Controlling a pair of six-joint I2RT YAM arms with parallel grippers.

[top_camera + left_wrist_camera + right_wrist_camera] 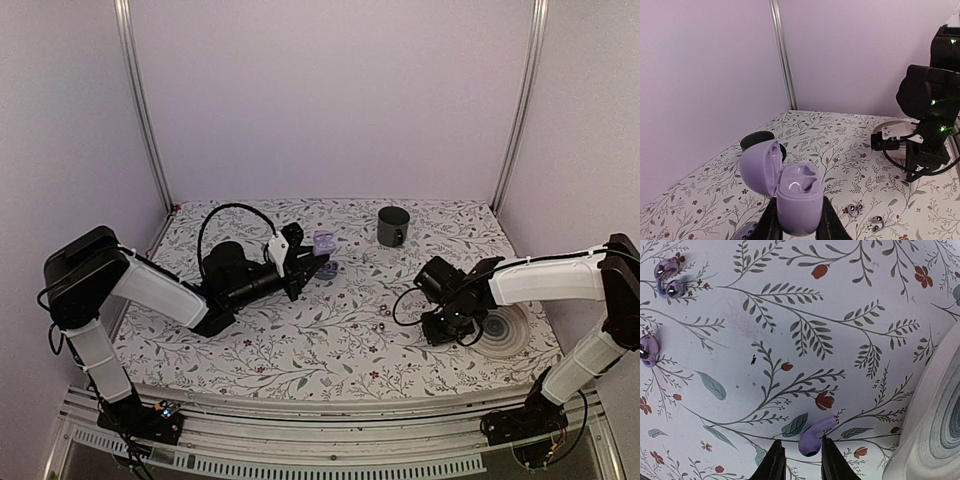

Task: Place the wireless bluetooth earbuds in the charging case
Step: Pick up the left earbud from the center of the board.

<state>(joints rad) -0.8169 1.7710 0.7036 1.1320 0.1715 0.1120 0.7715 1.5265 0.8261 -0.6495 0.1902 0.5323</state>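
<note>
Left end effector (797, 222) clamped on the open charging case (795, 195), right end effector (802, 462) slightly apart w/ an earbud (812, 437) btwn, on the table (790, 330).

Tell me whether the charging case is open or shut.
Open. The charging case has its lid swung back to the left, exposing the sockets inside.

The left arm (150, 290) and the right arm (545, 280) both have smooth white shells on the long links and bulky black joint housings. A thin black cable (230, 207) arches off the left arm. Small green lights (940, 129) glow on the right arm's black housings. The right gripper (801, 440) has black fingers (774, 466).
</note>
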